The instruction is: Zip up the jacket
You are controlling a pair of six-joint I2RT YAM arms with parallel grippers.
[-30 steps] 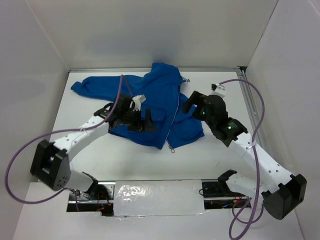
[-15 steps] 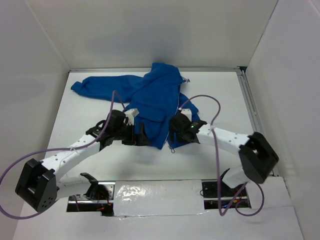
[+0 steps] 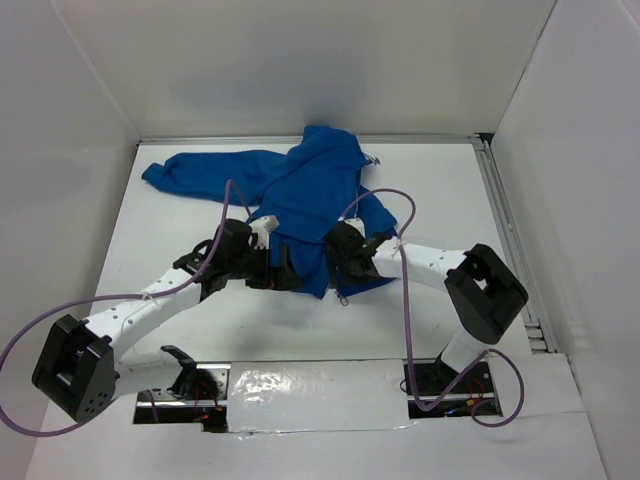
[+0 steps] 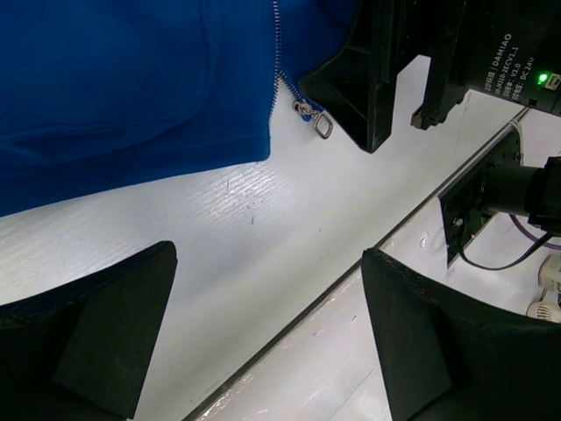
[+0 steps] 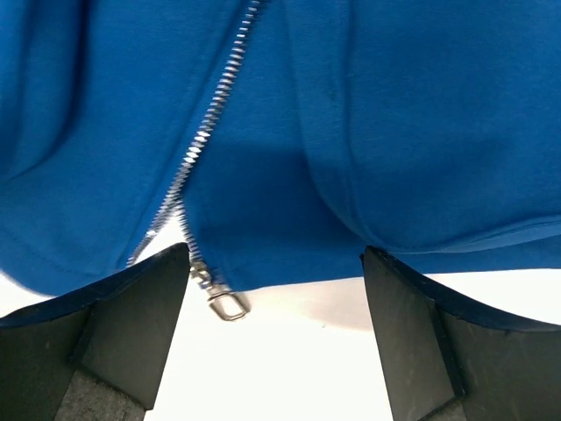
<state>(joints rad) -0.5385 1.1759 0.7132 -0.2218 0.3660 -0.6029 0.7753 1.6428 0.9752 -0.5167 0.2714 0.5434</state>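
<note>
My left claw (image 4: 267, 289) hangs spread and empty over bare tabletop (image 3: 440, 190), just short of the hem. The jacket (image 3: 315, 190) lies spread mid-tabletop, one sleeve flung far left, hem toward me. It looks like soft, light cloth that will bunch and slide unless anchored, so I'd pin the hem and pinch the small metal pull (image 5: 226, 303) at the zipper's bottom. My right claw (image 5: 276, 263), also spread and empty, straddles that hem, pull just beside one finger. Its purple cable (image 3: 400, 197) loops over the jacket and could snag.

Both arms stretch inward and low, the left pincer (image 3: 291, 272) and the right pincer (image 3: 349, 270) close together, both spread wide.
</note>
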